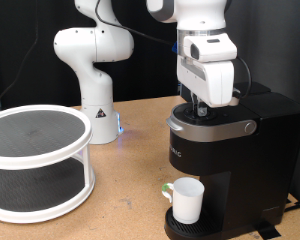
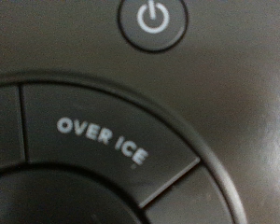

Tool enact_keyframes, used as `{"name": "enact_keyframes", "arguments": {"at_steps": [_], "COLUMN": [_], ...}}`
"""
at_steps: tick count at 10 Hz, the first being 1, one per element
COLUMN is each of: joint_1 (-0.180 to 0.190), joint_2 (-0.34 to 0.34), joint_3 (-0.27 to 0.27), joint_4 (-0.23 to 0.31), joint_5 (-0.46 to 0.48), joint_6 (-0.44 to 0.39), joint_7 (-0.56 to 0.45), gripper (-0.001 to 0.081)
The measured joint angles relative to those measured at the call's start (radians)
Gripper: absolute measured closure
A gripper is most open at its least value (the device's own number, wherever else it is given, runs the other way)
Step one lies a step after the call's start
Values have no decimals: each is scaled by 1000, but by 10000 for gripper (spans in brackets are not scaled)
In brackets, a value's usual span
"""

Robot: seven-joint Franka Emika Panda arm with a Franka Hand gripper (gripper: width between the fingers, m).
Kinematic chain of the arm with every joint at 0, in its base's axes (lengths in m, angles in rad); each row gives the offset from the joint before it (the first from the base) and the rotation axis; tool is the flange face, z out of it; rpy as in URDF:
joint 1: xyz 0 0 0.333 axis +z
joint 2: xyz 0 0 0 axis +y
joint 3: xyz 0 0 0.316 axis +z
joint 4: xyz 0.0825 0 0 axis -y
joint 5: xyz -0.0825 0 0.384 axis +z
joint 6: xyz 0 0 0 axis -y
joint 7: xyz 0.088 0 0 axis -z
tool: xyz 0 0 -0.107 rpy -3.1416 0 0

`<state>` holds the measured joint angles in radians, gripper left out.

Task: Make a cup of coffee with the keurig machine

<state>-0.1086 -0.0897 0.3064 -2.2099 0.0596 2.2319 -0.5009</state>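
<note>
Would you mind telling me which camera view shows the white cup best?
The exterior view. There the cup stands whole on the drip tray of the coffee machine, directly under the brew head, with the gripper down on the machine's top. The wrist view shows none of the cup, only the machine's button panel.

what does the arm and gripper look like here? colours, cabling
Glossy white rounded arm segments with dark joint seams. A white boxy hand with a grey band carries the dark gripper, which is mostly hidden. A black cable loops behind the arm. No markings legible.
</note>
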Motion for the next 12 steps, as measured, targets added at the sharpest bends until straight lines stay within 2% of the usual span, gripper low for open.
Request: {"name": "enact_keyframes", "arguments": {"at_steps": [6,12], "joint_1": [0,-2], "joint_2": [4,-21], "joint_3": [-3,-33], "joint_4": [7,-16], "joint_5": [16,175], "joint_6": [-10,-9], "joint_7": [-11,-138], "gripper": [802,802]}}
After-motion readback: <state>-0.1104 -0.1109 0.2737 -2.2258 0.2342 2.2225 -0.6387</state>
